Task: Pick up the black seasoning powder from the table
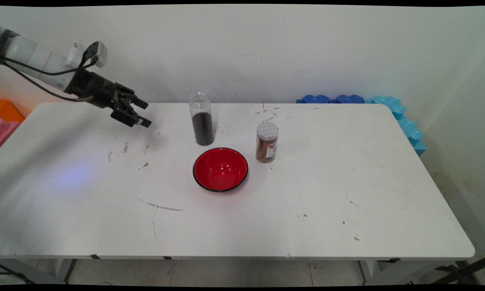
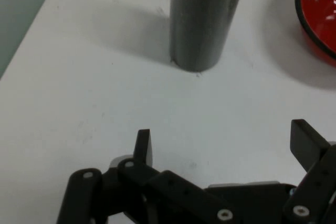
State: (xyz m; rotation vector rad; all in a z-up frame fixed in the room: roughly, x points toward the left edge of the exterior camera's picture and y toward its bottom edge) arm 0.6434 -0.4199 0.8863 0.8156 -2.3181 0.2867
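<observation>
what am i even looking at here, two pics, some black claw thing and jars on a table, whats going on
It is a white robot arm ending in a black two-finger gripper. The wide picture comes from a fixed camera looking down across a white table. The close picture comes from a camera on the robot's hand, so the gripper rises from its bottom edge.

On the table stand a tall clear jar about half full of dark powder with no lid, a red bowl that looks empty, and a small brown spice jar with a silvery cap. Blue foam blocks lie beyond the far right corner.

The gripper is open, holds nothing, and hangs left of the tall jar.
</observation>
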